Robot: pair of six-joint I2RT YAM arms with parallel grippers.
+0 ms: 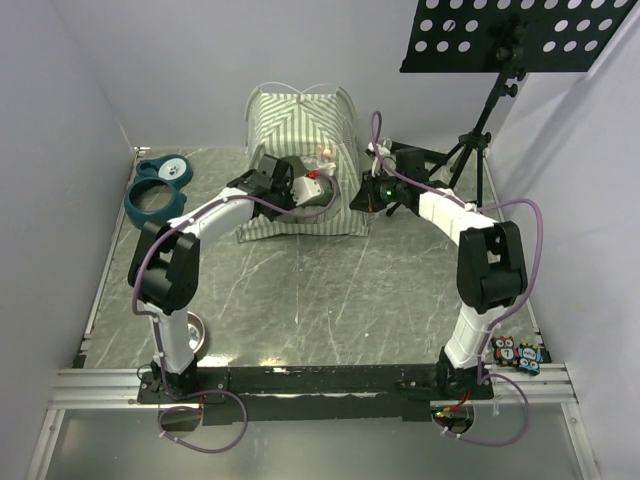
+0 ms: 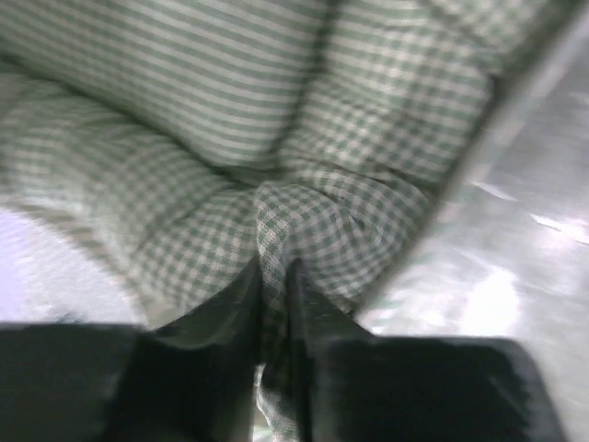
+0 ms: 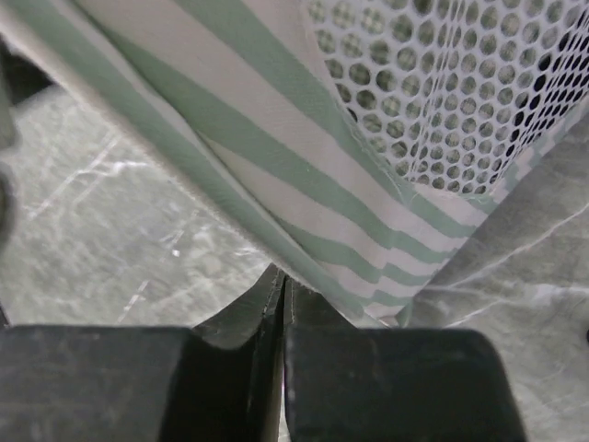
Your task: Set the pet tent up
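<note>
The black two-finger left gripper (image 2: pixel 273 269) has its jaws pressed almost together on a raised fold of the soft green-and-white checked quilted cushion (image 2: pixel 386 120), and the pinched cloth stands up between the fingers (image 2: pixel 225 318). Beyond the fold, more of the same green-and-white checked cushion fills the upper left. To the right a glossy grey marbled table surface (image 2: pixel 529 239) shows, blurred.

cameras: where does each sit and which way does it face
top external: above, behind the bases, looking down on table, pet tent; both arms show.
left wrist: on its arm, facing the checked cushion pinched in the left end effector.
right wrist: on its arm, facing tent stripes and mesh panel past the shut right end effector.
shared: the tent, in top external and right wrist.
</note>
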